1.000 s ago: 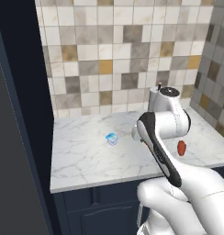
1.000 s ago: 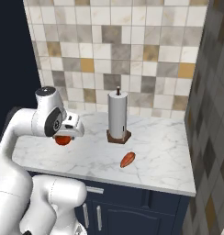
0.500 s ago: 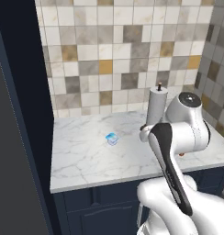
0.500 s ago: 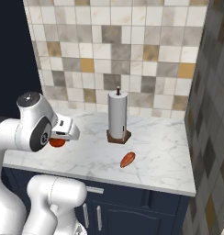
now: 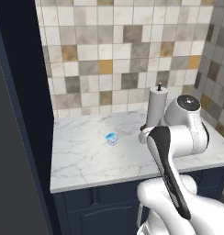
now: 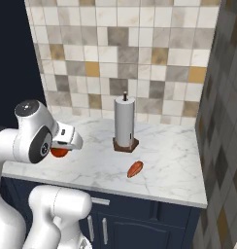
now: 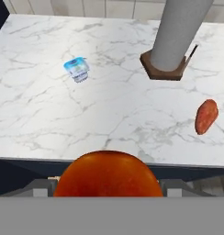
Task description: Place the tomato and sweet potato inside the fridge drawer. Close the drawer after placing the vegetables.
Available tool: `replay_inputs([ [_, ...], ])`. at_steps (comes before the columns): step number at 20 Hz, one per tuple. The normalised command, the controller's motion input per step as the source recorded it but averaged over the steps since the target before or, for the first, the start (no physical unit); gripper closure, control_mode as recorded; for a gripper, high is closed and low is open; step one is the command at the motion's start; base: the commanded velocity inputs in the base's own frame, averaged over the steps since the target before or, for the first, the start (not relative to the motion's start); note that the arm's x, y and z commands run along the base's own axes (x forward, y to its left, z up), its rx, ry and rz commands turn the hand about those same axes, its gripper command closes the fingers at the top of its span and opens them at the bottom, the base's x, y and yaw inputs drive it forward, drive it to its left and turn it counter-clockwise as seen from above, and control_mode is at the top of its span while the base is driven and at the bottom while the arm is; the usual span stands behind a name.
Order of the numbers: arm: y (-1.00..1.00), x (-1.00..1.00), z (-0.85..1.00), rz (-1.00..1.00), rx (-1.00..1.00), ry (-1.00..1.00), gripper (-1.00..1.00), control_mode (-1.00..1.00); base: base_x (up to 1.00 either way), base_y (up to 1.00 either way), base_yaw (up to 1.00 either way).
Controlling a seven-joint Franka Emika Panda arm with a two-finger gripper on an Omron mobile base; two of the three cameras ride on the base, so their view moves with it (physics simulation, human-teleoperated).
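Gripping the tomato at bottom center of hand view, gripper fingers pinch it from both sides. Sweet potato lies at right on marble counter, w/ paper towel holder upper right.

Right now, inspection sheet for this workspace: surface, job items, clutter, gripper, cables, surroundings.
Surface: white marble counter over dark blue cabinets.
Job's things: tomato sits between the gripper's tips, lifted at the counter's front edge; sweet potato lies loose on the counter, in front of the paper towel holder. No fridge drawer seen.
Clutter: paper towel holder upright near the wall; small blue and white packet lying mid-counter.
Gripper: gripper closed on the tomato, held off the surface.
Cables: nothing seen.
Surroundings: tiled backsplash; dark tall panel at the counter's left end.
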Motion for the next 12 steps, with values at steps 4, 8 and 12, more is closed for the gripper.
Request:
replay_inputs([
  [4,-0.09,-0.18,-0.02,0.00,0.00,-0.03,1.00,1.00,-0.44,-0.19,0.00],
  [8,0.00,0.00,0.00,0.00,0.00,0.00,1.00,1.00,-0.95,-0.22,-0.02],
  [12,0.00,0.00,0.00,0.00,0.00,0.00,1.00,1.00,-0.94,-0.02,0.00],
])
